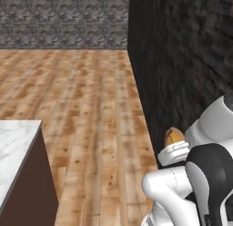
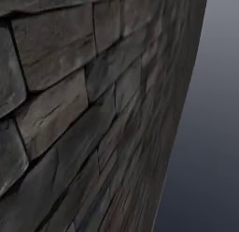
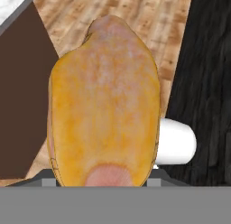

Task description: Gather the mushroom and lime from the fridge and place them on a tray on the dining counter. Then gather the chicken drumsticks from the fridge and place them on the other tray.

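A golden-brown chicken drumstick [image 3: 104,105] looms large in the hand view, its pale bone end at the bottom, between the fingertips. In the left base view a small piece of that drumstick [image 1: 173,136] pokes out above my gripper [image 1: 174,146], which is shut on it, with the arm folded low at the lower right. The dining counter [image 1: 13,143] has a white marble top and dark brown sides and stands at the lower left. Its brown side [image 3: 20,101] lies to the left of the drumstick in the hand view.
A dark stone wall [image 1: 182,61] runs along the right, very near the arm, and the same wall [image 2: 70,86] is close up in the right base view. Wooden floor [image 1: 86,106] stretches between counter and wall, back to a grey stone wall [image 1: 63,20].
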You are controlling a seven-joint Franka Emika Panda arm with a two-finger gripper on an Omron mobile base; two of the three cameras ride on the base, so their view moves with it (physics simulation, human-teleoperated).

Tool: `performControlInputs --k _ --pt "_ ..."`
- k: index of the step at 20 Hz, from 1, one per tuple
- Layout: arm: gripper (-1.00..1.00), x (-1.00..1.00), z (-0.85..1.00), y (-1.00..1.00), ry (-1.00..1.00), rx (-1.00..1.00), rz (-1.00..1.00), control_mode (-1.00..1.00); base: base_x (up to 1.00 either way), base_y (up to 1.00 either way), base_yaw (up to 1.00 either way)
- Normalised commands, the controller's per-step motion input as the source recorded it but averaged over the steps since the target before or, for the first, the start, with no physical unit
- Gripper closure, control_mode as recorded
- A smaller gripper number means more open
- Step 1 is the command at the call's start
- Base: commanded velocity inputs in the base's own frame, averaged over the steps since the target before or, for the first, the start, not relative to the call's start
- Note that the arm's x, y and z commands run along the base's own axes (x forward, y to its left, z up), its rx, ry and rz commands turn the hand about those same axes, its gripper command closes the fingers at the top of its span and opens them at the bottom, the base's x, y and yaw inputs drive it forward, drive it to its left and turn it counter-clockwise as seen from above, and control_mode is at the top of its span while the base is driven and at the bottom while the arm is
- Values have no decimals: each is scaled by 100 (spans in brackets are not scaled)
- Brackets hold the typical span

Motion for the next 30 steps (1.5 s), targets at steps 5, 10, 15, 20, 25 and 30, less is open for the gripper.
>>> performControlInputs --k 5,10,15,20,25,30 --pt "100 0 0 0 0 0 0 100 100 -22 35" --pt "100 0 0 0 0 0 0 100 100 -15 44" --pt "100 0 0 0 0 0 0 100 100 -17 45" --pt "100 0 0 0 0 0 0 100 90 -18 49" --pt "100 0 0 0 0 0 0 100 88 -17 50" --pt "100 0 0 0 0 0 0 100 89 -16 50"
